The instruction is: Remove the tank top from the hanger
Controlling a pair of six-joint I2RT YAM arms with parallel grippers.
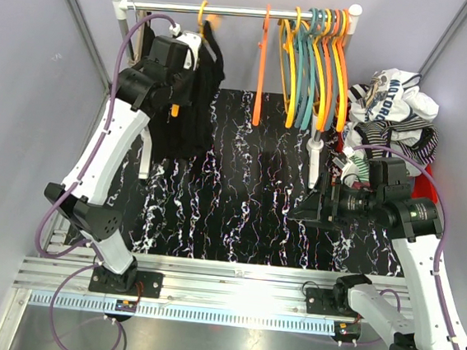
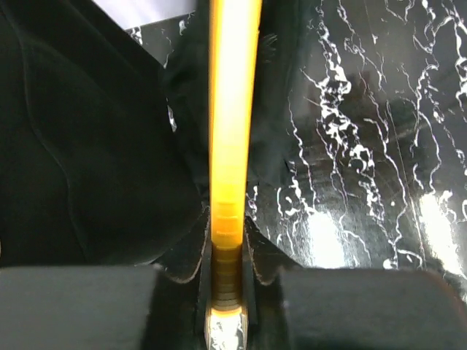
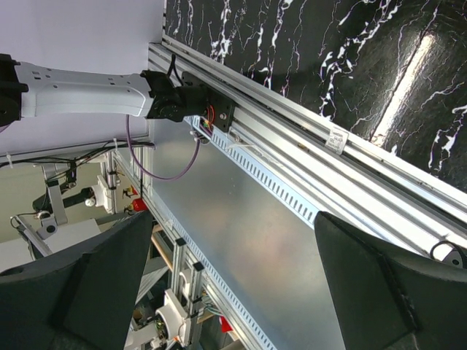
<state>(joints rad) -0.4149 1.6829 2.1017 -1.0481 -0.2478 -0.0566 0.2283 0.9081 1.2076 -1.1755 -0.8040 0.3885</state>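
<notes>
One hanger (image 2: 233,109) clamped in left pincer (image 2: 228,248), tank top (image 2: 87,146) alongside, right pincer (image 3: 233,288) gaping empty

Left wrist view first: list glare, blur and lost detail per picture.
Left wrist: the orange hanger is blown out and soft, the black tank top shows almost no detail. Top external: lamp glare on the aluminium rail. Right wrist: a bright streak on the marbled tabletop; its own fingers are dark and blurred.
</notes>
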